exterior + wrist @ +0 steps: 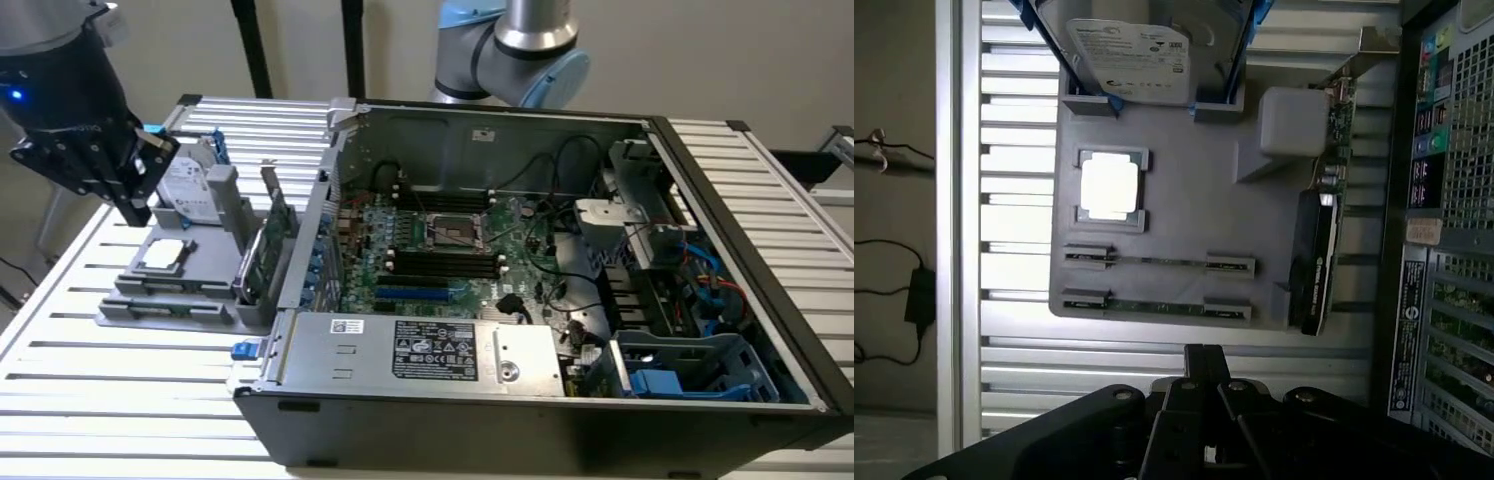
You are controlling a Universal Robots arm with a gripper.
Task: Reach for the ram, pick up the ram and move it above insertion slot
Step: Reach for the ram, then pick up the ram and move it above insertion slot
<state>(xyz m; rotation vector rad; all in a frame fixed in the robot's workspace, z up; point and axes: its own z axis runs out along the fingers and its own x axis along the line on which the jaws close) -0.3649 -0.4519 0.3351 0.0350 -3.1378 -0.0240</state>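
The black robot gripper (138, 213) (1200, 356) hangs shut and empty, close to the flat grey plastic tray (131, 291) (1174, 170). The long thin green ram stick (1154, 307) lies in a slot of that tray, beside the big black computer case (534, 425).

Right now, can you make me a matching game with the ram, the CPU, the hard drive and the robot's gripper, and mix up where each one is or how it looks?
Things:
1. ram
2. CPU
3. hard drive
4. gripper

Descriptions:
A. shut, up above the gray holder
B. small bright square lying flat in a frame on the holder
C. long thin green stick sitting in a narrow slot of the holder
D. big silver box with a label, at one end of the holder

Right pairs: 1-C, 2-B, 3-D, 4-A
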